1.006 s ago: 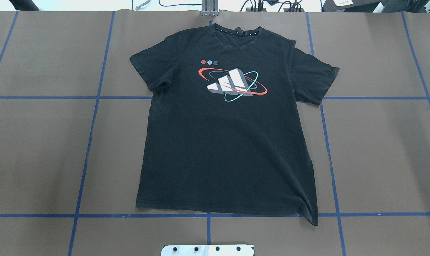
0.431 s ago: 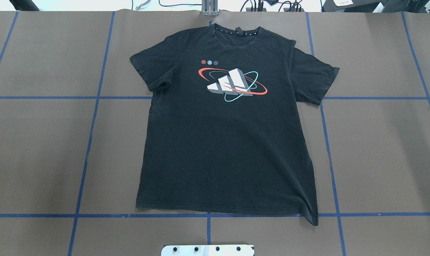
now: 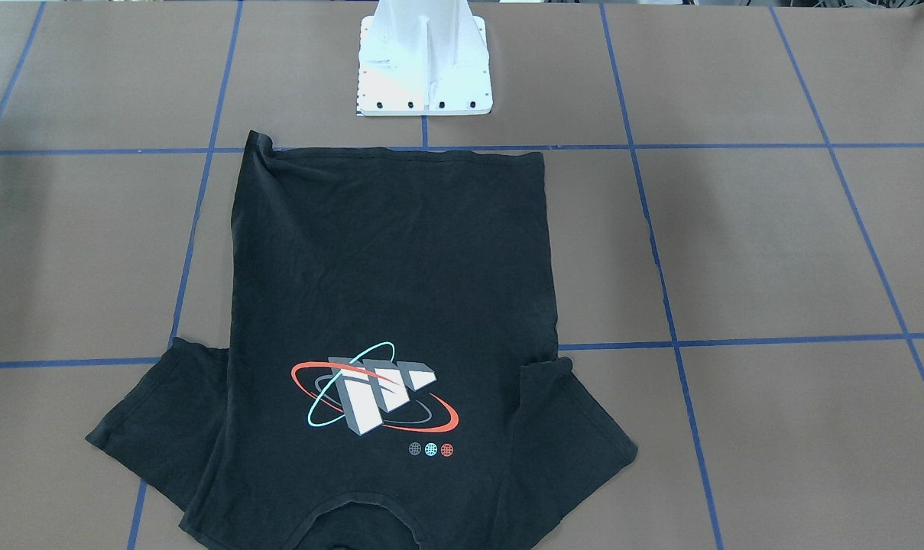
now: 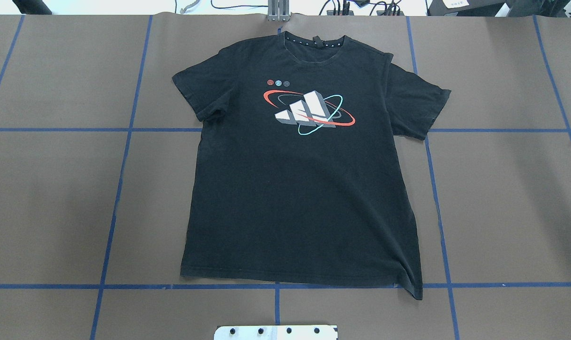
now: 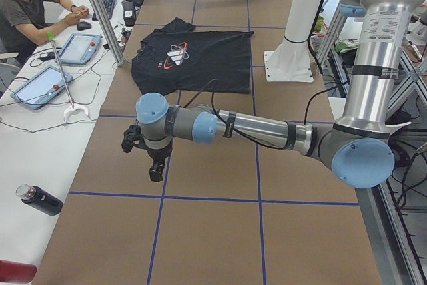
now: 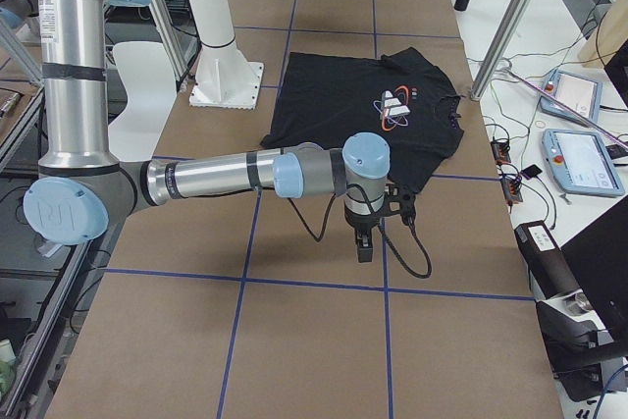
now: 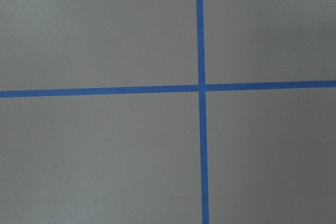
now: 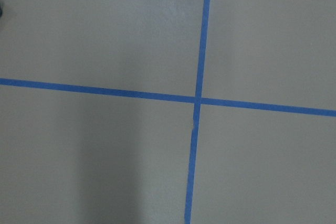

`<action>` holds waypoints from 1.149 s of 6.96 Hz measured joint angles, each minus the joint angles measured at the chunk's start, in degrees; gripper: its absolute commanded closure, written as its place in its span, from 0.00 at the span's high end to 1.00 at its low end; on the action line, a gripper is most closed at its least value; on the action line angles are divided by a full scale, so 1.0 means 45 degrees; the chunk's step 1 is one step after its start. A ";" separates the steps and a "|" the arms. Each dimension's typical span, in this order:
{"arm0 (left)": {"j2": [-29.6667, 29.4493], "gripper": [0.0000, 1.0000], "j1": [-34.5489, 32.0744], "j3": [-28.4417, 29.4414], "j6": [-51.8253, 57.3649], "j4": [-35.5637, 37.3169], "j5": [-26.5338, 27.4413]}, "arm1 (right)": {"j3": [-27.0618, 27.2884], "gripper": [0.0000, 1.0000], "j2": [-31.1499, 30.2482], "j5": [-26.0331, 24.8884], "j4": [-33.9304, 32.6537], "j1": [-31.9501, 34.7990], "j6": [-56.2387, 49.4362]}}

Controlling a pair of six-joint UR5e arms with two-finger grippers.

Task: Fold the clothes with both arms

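- one black t-shirt (image 4: 294, 189) lies spread flat and print-up just in front of the white pedestal (image 3: 423, 61). its hem is the edge nearest the pedestal and its collar (image 4: 313, 42) the farthest. laid open like this, both sleeves and both sides are free to pick, so i judge no fold is begun.
- your left arm (image 5: 260, 128) stretches sideways from the pedestal, well apart from the shirt. the left tool (image 5: 155, 173) points down at bare worktop (image 4: 54, 198). it shows only in a side view, so i cannot tell whether its fingers are spread or pressed together.
- your right arm (image 6: 216, 176) mirrors it on the pedestal's other side. the right tool (image 6: 363, 247) also hangs over bare worktop, and its fingers cannot be judged either.
- both wrist views show only worktop and a cross of blue tape (image 7: 201, 87). the arms are out wide and moving, leaving the shirt in plain sight.
- the hem corner (image 4: 410, 285) on the pedestal's right-arm side is bunched and pokes out past the hem line, and the right sleeve (image 4: 420, 106) spreads wider than the other. expect an uneven fold unless that corner is smoothed.
- beyond the collar, farther from the pedestal, an upright metal post (image 5: 100, 15) stands just past the worktop's edge. watch it on long reaches.
- farther out still are a desk with tablets (image 5: 79, 48), a dark bottle (image 5: 41, 200) and a seated person (image 5: 27, 5).
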 measured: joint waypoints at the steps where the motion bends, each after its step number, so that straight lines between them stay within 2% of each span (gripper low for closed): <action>1: -0.0451 1.00 0.0066 0.0042 0.0000 -0.0145 -0.0424 | -0.0046 1.00 0.0385 0.0193 0.0013 -0.0230 0.0021; 3: -0.0783 1.00 0.0518 0.0093 -0.0003 -0.1096 -0.0865 | -0.0220 1.00 0.1595 0.0400 0.0025 -0.1129 0.0203; 4: -0.0869 1.00 0.0678 0.0153 -0.0202 -0.1668 -0.0907 | -0.0653 1.00 0.2366 0.0434 0.0106 -0.1678 0.0459; 5: -0.1027 1.00 0.0750 0.0293 -0.0839 -0.2246 -0.0923 | -0.1558 1.00 0.3137 0.0446 0.0984 -0.2211 0.0826; 8: -0.1750 1.00 0.1449 0.1181 -0.3074 -0.3936 -0.0927 | -0.5454 0.99 0.4782 0.0176 0.6765 -0.3735 0.4171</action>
